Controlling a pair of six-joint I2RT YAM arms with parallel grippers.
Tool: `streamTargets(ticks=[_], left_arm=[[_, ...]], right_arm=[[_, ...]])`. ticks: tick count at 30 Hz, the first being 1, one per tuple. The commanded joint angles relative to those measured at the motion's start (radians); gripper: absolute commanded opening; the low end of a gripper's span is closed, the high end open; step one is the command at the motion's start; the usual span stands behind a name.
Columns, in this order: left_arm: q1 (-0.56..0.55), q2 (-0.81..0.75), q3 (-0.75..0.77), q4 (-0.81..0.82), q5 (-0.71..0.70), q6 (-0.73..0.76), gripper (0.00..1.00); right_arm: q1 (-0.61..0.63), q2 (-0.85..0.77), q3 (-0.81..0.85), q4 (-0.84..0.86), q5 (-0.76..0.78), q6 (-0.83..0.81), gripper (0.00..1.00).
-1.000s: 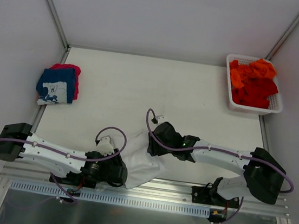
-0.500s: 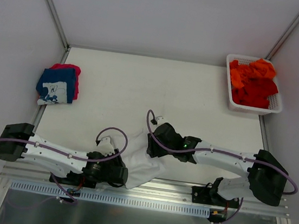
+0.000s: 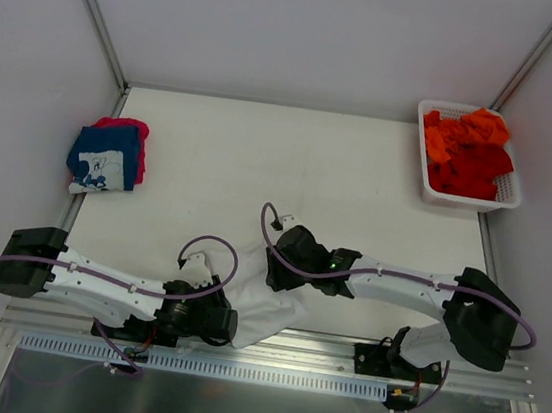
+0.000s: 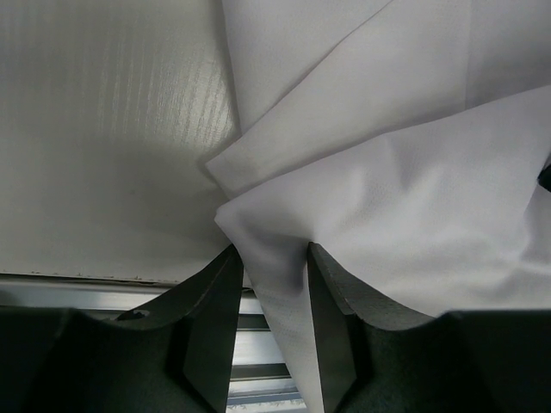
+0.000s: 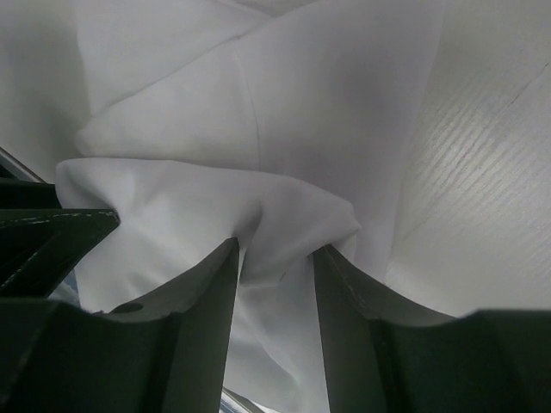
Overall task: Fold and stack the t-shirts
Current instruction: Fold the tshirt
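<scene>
A plain white t-shirt (image 3: 268,311) lies bunched at the table's front edge, between my two grippers. My left gripper (image 3: 228,324) is closing on a fold of it at the near edge, where cloth (image 4: 387,198) fills the gap at the fingertips and hangs down over the rail. My right gripper (image 3: 273,272) is closing on a gathered ridge of the same shirt (image 5: 301,129) at its far side. A folded navy t-shirt with white print (image 3: 106,157) rests on a pink-red one (image 3: 129,128) at the far left. Orange and red t-shirts (image 3: 469,150) are heaped in the basket.
The white lattice basket (image 3: 466,201) stands at the back right corner. A metal rail (image 3: 236,368) runs along the front, below the table edge. White walls with grey frame posts (image 3: 93,13) close in the back and sides.
My right gripper has shifted slightly left, with the cloth ridge between its fingers. The left gripper has barely moved. The stack and the basket are unchanged.
</scene>
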Motion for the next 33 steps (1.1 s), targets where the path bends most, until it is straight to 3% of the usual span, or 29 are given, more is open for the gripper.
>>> streamTargets(ticks=[1, 6, 8, 12, 14, 18, 33], left_arm=[[-0.001, 0.008, 0.001, -0.010, -0.011, 0.001, 0.35], [-0.001, -0.003, -0.010, -0.007, -0.016, 0.001, 0.32], [0.001, -0.006, -0.016, -0.005, -0.022, 0.001, 0.24], [-0.001, -0.012, -0.027, -0.002, -0.020, -0.004, 0.06], [-0.001, -0.011, -0.033, 0.000, -0.019, -0.007, 0.00], [-0.001, -0.003, -0.036, 0.000, -0.014, -0.022, 0.00], [-0.001, 0.040, 0.022, -0.008, -0.034, 0.009, 0.00]], right_arm=[[0.005, 0.042, 0.043, 0.024, -0.017, -0.005, 0.43], [0.005, 0.054, 0.041, 0.025, -0.014, -0.002, 0.39], [0.005, 0.046, 0.035, 0.025, -0.005, -0.005, 0.35], [0.005, 0.039, 0.027, 0.025, 0.007, -0.010, 0.12], [0.005, 0.037, 0.026, 0.025, 0.009, -0.013, 0.07], [0.005, 0.016, 0.021, 0.027, 0.027, -0.020, 0.00], [-0.030, -0.079, 0.073, -0.054, 0.078, -0.089, 0.00]])
